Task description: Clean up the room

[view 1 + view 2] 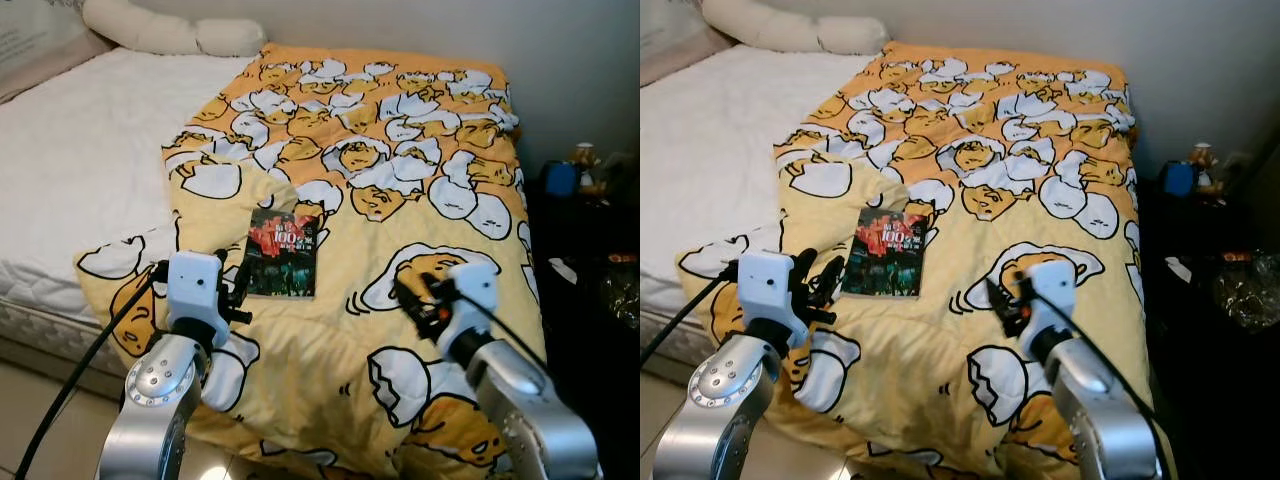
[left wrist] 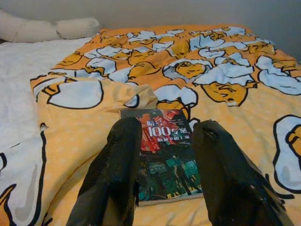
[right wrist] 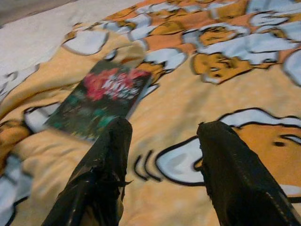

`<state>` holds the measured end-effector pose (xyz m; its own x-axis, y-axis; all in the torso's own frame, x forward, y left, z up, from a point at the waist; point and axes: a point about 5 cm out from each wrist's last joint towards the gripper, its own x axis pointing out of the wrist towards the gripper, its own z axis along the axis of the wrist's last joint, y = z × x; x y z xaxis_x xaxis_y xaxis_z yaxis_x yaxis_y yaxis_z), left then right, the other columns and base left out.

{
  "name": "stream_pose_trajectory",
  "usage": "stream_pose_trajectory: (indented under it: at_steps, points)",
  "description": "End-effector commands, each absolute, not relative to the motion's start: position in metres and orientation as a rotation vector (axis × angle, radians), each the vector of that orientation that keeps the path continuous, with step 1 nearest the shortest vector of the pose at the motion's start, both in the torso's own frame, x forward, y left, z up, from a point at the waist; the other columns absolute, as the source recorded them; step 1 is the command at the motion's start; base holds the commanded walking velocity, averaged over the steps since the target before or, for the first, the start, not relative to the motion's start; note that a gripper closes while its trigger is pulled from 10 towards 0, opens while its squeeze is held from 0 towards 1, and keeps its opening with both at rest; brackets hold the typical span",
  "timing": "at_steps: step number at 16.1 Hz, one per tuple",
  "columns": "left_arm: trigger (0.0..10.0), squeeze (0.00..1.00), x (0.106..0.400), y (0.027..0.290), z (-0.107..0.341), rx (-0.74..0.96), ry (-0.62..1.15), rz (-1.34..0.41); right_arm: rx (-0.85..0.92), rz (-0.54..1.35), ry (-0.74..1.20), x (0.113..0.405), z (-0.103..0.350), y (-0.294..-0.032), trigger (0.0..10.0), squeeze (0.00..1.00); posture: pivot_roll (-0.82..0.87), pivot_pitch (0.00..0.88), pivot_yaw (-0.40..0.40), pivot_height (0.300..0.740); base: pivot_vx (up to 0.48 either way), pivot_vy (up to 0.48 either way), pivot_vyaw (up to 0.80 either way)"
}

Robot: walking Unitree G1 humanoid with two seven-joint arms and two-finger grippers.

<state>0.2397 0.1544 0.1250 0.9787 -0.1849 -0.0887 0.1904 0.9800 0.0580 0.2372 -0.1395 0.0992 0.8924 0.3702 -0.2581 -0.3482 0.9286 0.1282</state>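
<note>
A dark book (image 1: 283,252) with a red and green cover lies flat on the yellow cartoon-print blanket (image 1: 400,190) spread over the bed. My left gripper (image 1: 236,285) hovers just short of the book's near edge. In the left wrist view its two black fingers (image 2: 120,160) stand open with the book (image 2: 164,153) showing between them. My right gripper (image 1: 415,298) is off to the book's right above the blanket, open and holding nothing. The right wrist view shows the book (image 3: 101,96) ahead of the fingers (image 3: 221,160), off to one side.
The white mattress (image 1: 80,150) lies bare to the left, with a white pillow (image 1: 170,30) at the head. A dark bedside area (image 1: 590,230) with small items, a blue one (image 1: 560,178) among them, stands right of the bed. Pale floor (image 1: 40,430) shows at the lower left.
</note>
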Motion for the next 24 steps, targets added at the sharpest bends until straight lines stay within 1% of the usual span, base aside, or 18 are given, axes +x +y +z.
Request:
stream_pose_trajectory:
  at_steps: [1,5,8,10,18,21,22,23,24]
  points:
    - [10.0,0.0,0.239,0.157,0.127,0.081,0.073,-0.191,0.069,0.408,0.268,0.237,0.104,-0.134,10.0,0.0,-0.03,0.0,0.04,0.74,0.0,0.0,0.8]
    - [10.0,0.0,0.236,0.157,0.13,0.063,0.058,-0.213,0.079,0.472,0.281,0.23,0.102,-0.13,10.0,0.0,-0.02,0.0,0.045,0.74,0.0,0.0,0.8]
    - [10.0,0.0,0.233,0.156,0.13,0.062,0.063,-0.225,0.076,0.487,0.291,0.226,0.1,-0.13,10.0,0.0,-0.01,0.0,0.049,0.74,0.271,0.0,0.8]
    - [10.0,0.0,0.232,0.156,0.129,0.067,0.068,-0.233,0.102,0.467,0.291,0.227,0.099,-0.13,10.0,0.0,-0.01,0.0,0.053,0.74,0.27,0.0,0.0]
    - [10.0,0.0,0.23,0.153,0.125,0.086,0.086,-0.269,0.101,0.471,0.298,0.226,0.097,-0.13,10.0,0.0,0.0,0.0,0.055,0.74,0.0,0.0,0.0]
    - [10.0,0.0,0.228,0.154,0.122,0.099,0.113,-0.288,0.125,0.448,0.304,0.227,0.097,-0.133,10.0,0.0,0.0,0.0,0.053,0.74,0.0,0.0,0.0]
    - [10.0,0.0,0.228,0.155,0.121,0.104,0.12,-0.291,0.129,0.438,0.306,0.227,0.097,-0.134,10.0,0.02,0.0,0.0,0.053,0.74,0.0,0.0,0.0]
    - [10.0,0.0,0.227,0.157,0.119,0.111,0.132,-0.296,0.151,0.416,0.317,0.227,0.095,-0.136,10.0,1.0,0.0,0.0,0.056,0.74,0.0,0.0,0.0]
    - [10.0,0.0,0.228,0.159,0.117,0.12,0.147,-0.315,0.176,0.393,0.336,0.23,0.091,-0.137,10.0,1.0,-0.02,0.0,0.073,0.74,0.0,0.0,0.0]
